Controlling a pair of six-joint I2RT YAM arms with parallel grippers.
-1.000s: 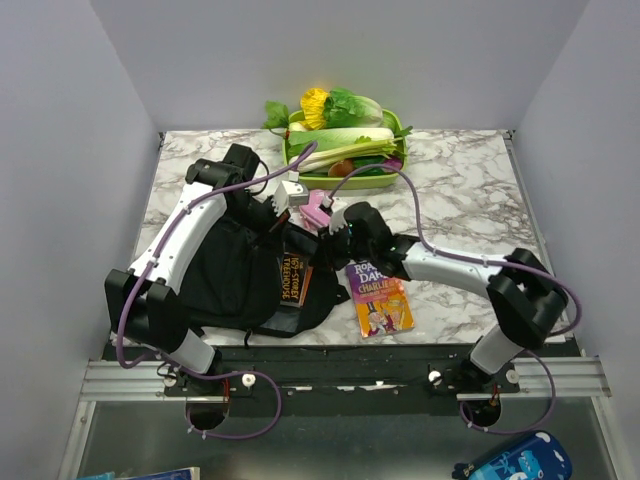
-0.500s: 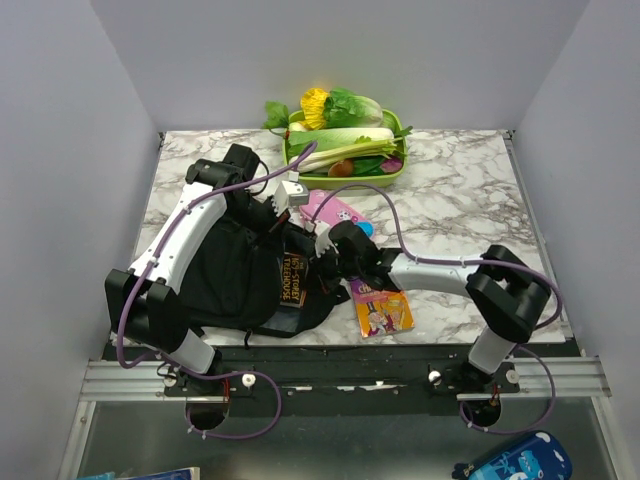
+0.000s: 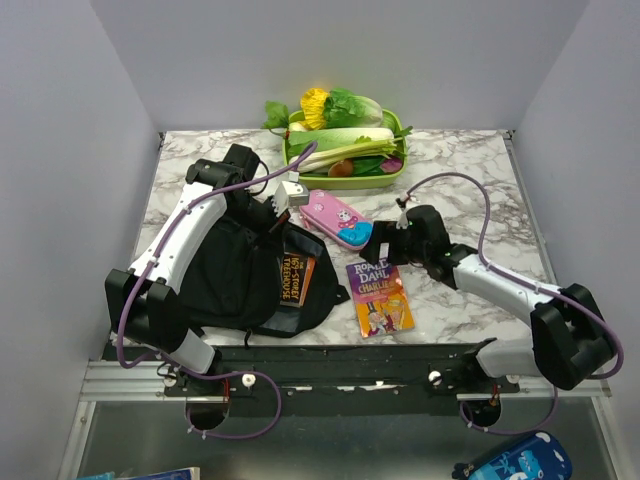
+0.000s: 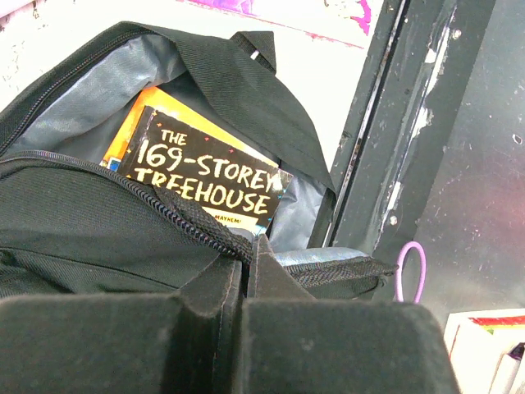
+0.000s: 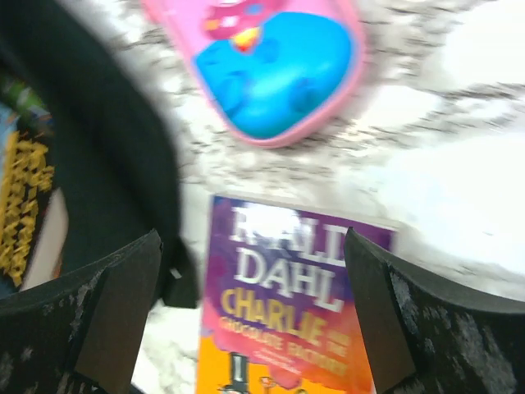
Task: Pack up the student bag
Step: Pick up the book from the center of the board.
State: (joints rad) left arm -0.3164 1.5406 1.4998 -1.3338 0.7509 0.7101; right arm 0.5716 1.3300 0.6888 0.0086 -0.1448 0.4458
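Two items lie outside the student bag (image 3: 235, 270): the pink pencil case (image 3: 338, 220) and Charlie book (image 3: 380, 298), on the table (image 3: 470, 190) right of it. We see the right gripper (image 5: 258, 304) has released the Treehouse book and backed off, jaws spread, empty. The left gripper (image 4: 246, 263) stays pinched on the bag's zip edge. The Treehouse book (image 4: 205, 176) is inside. Likely the case needs grasping.

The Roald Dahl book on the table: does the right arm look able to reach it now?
Probably yes. The right hand is open just above the Roald Dahl book, which lies bare; the pink pencil case lies apart from it.
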